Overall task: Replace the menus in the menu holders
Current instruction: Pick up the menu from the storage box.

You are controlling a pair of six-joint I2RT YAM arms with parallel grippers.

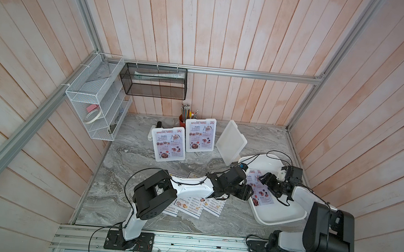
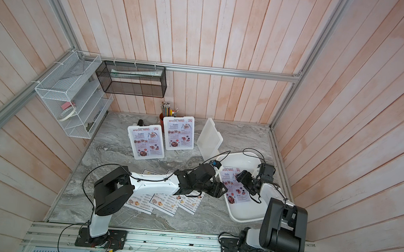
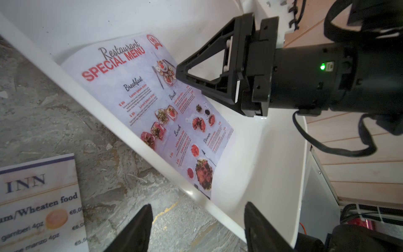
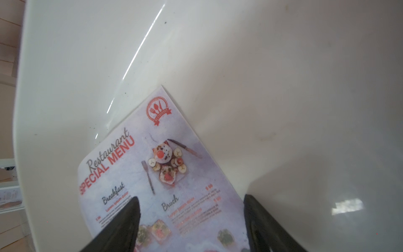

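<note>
A lilac SPECIAL MENU sheet [image 1: 260, 190] [image 3: 152, 113] [image 4: 165, 174] lies in the large white tray [image 1: 279, 213] [image 3: 109, 113]. My right gripper [image 4: 190, 198] [image 1: 262, 180] is open just above the sheet's upper part, one finger [image 3: 202, 65] tipped down onto it. My left gripper [image 3: 198, 209] [image 1: 248, 195] is open and at the tray's left rim, holding nothing. White DIM SUM INN menus [image 2: 163, 203] [image 3: 39, 203] lie fanned on the table under the left arm. Two menu holders [image 1: 168, 144] [image 1: 200, 135] stand at the back with lilac menus in them. A third menu holder [image 1: 231, 142] stands turned, showing plain white.
A red cup of pencils [image 1: 184, 119] stands behind the holders against the back wall. A white wire rack [image 1: 92, 101] and a black mesh basket [image 1: 156, 81] hang on the walls. The marble table [image 1: 130, 155] is bare at the left and front.
</note>
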